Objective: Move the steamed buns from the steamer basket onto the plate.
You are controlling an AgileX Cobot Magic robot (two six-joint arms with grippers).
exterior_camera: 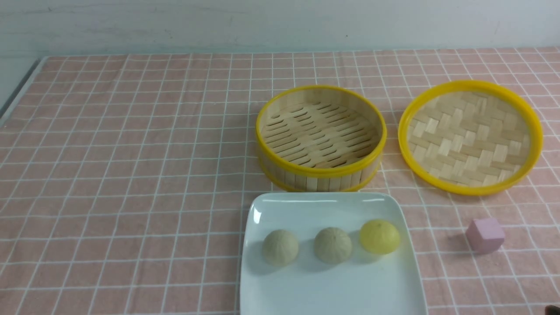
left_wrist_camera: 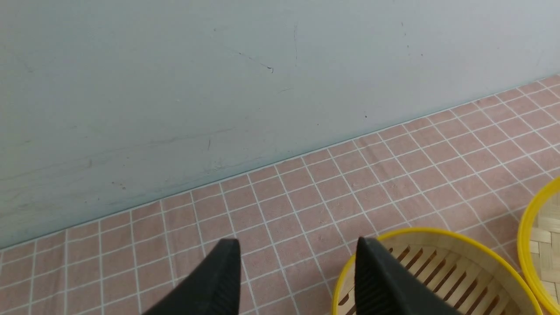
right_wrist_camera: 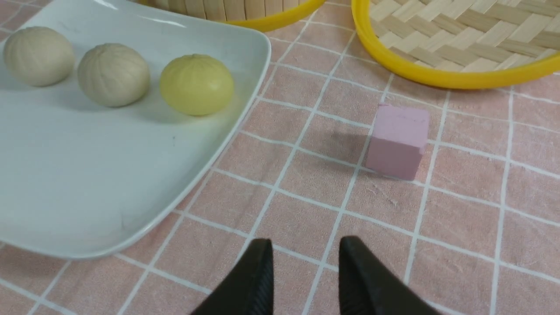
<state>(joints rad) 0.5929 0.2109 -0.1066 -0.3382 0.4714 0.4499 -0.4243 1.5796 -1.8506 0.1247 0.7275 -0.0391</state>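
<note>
All done by the look of it: can count both buns point(exterior_camera: 280, 247) point(exterior_camera: 333, 245) sitting on plate point(exterior_camera: 332, 293) beside yellow bun point(exterior_camera: 379, 236), plus zero left in basket point(exterior_camera: 321, 168) just behind plate. So just retreat clean: lift straight up, no sweeping over plate. Can see left claw point(left_wrist_camera: 297, 249) spread wide and empty, aimed well past plate's far side. Got right claw point(right_wrist_camera: 306, 247) low off plate's near right corner, narrower gap, gripping nothing.

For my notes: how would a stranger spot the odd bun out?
The white plate lies in front of the steamer basket, three buns in a row on it. The yellow bun is at the right end, nearest the pink cube; the other two buns are beige.
</note>
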